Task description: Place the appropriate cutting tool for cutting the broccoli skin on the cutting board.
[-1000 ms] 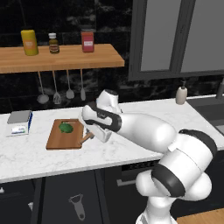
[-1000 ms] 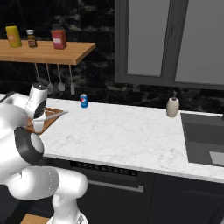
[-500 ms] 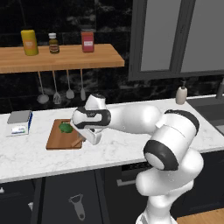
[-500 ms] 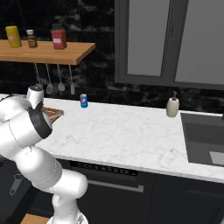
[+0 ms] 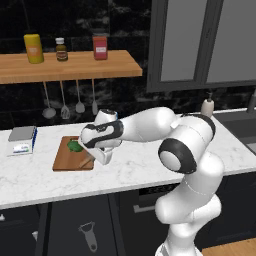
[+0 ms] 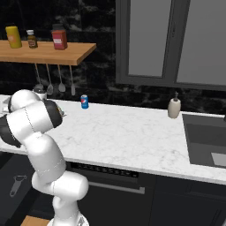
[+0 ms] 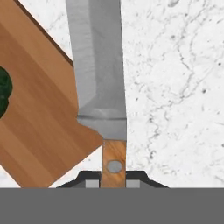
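White marble counter (image 5: 125, 172) | gripper (image 5: 96, 159) clamped on knife (image 7: 99, 74) handle | blade runs toward 12 o'clock past cutting board (image 7: 35, 122) corner | broccoli (image 7: 3, 94) at 9 o'clock.

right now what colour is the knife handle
Brown wood with a grey rivet; the knife handle shows best in the hand view.
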